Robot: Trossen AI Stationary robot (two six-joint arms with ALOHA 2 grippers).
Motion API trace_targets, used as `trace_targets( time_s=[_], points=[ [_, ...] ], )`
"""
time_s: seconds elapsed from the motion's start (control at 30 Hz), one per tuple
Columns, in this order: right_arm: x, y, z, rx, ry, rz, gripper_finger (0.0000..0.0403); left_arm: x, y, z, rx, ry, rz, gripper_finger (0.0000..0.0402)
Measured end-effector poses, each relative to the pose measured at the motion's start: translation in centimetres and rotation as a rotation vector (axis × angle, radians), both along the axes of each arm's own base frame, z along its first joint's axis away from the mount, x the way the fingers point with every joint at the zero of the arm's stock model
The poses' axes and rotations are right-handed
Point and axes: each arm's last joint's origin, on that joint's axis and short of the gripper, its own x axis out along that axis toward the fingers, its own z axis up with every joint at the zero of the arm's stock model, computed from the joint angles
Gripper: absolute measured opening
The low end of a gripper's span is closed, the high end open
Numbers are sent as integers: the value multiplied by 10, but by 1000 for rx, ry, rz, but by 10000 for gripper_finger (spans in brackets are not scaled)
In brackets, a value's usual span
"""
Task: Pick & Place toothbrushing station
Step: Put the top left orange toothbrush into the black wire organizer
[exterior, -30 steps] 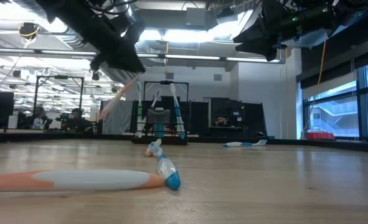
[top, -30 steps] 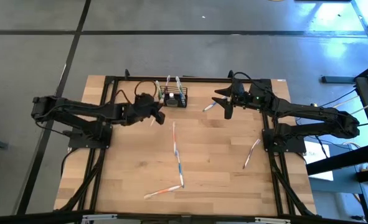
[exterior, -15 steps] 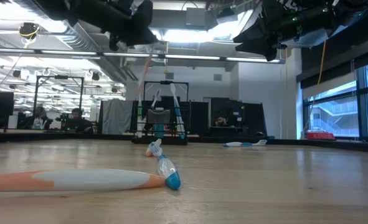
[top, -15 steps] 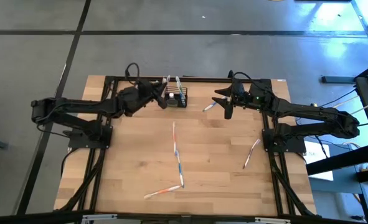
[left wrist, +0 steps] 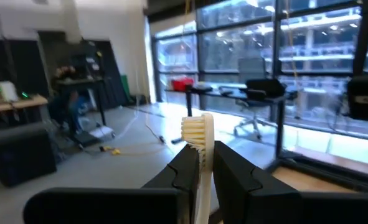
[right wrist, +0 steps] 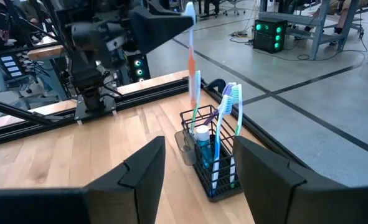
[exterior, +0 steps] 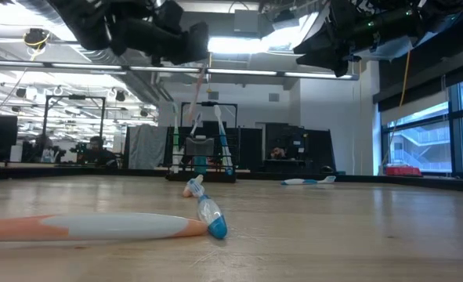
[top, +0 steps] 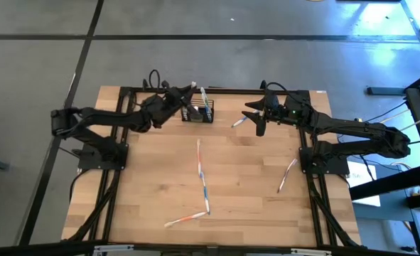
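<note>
Up at the far edge of the bench my left gripper is clenched on a toothbrush, and it hangs just above the basket, which stands against that edge a little left of its middle. From overhead I see mostly my dark arm reaching over the basket; the brush in my fingers is hard to pick out there. My right wrist camera gives it plainly: the brush hangs nearly upright, its orange part level with the heads of the brushes already standing in the basket, and a small white-capped bottle sits among them, which no other view lets me read. My left wrist camera shows only the bristle head rising between my two fingers, with the room behind. From table height the basket is small and far off, and a brush lying near the bench's near edge fills the foreground. My right gripper hangs released, jaws apart, over the far edge to the right of the basket, beside a brush lying flat. More brushes lie mid-bench and near the right edge.
</note>
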Motion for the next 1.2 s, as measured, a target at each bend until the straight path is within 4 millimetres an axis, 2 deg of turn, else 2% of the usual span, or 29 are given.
trace_targets(
  time_s=[0.2,0.63,1.03,1.2],
  points=[
    [0,0,0,-5,2,1,192,6,6,-6,55,-34,88,33],
    [0,0,0,-6,2,1,192,10,34,-35,6,26,189,33],
    [0,0,0,-3,1,1,192,8,36,-38,-36,-4,224,33],
    [0,0,0,-3,1,1,192,2,34,-47,-84,-33,243,33]
  ],
)
